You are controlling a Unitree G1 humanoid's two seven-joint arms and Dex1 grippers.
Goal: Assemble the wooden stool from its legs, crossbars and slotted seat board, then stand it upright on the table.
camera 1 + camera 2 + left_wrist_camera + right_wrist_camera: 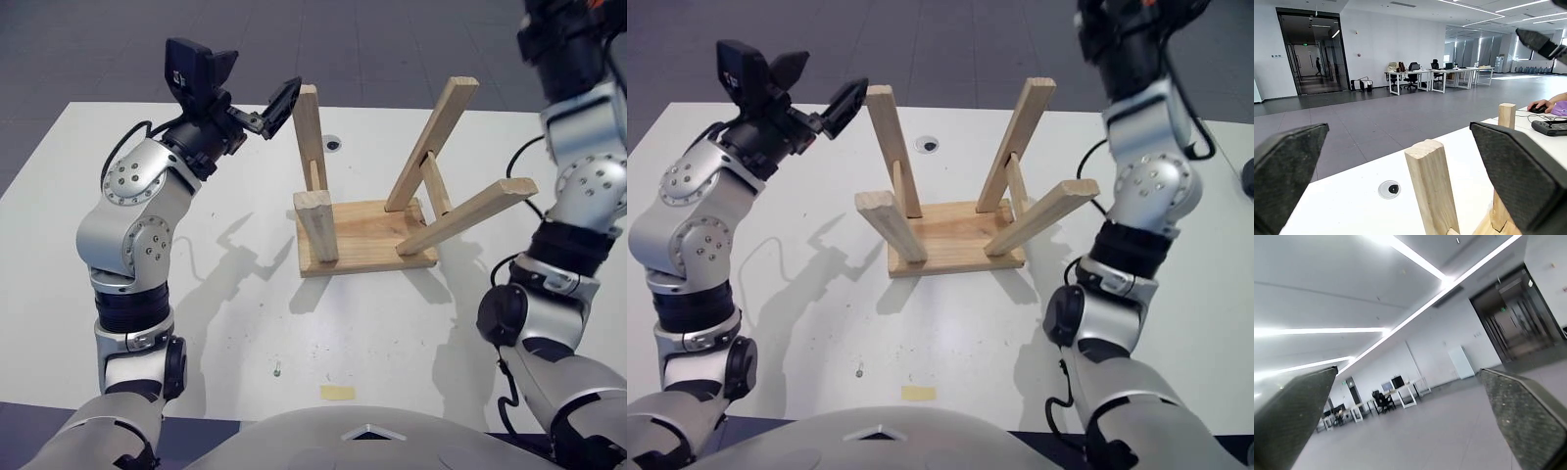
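The wooden stool stands upside down on the white table [235,323], its seat board [367,247] lying flat. Four legs point up: far left leg [310,132], near left leg [318,225], far right leg [433,142], near right leg [470,215]. Short crossbars [435,184] join the legs on each side. My left gripper [257,90] hangs open just left of the far left leg's top; in the left wrist view that leg [1432,186] stands between its fingers [1288,171]. My right gripper [1408,369] is open, raised high and aimed at the ceiling, with the right arm [578,147] at the table's right side.
A round cable hole [334,144] lies behind the stool. A scrap of yellow tape [337,393] and a small screw [278,370] lie near the front edge. A dark object [1246,176] sits at the table's far right.
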